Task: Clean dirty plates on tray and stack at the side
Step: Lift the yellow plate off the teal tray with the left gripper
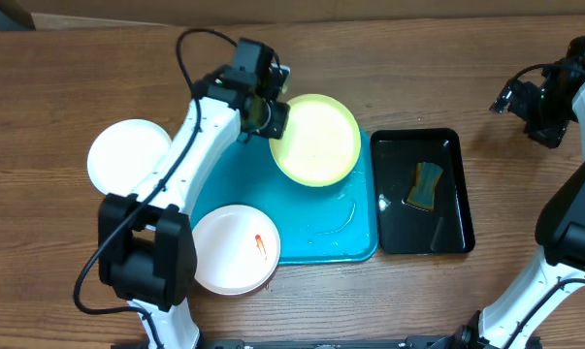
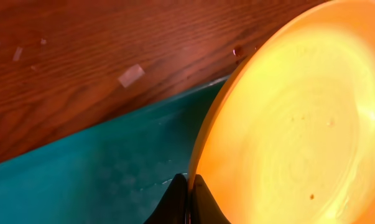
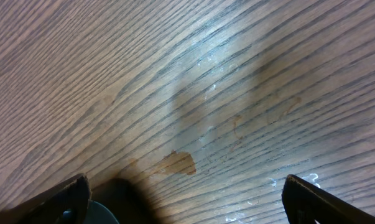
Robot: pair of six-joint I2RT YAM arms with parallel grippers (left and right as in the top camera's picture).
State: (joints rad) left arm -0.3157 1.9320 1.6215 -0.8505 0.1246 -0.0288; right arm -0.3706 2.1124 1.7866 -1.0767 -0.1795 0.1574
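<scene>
our left claw is closed on the rim of the yellow-green plate, over the far side of the blue tray. one white plate with a red smear lies at the tray's near left corner. the other white plate lies on the table. our right claw stands open.

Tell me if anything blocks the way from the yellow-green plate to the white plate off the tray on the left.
No loose object does. The left gripper clamps the yellow-green plate at its rim; only its own arm crosses toward the white plate. The smeared plate lies nearer the robot, off that line.
</scene>
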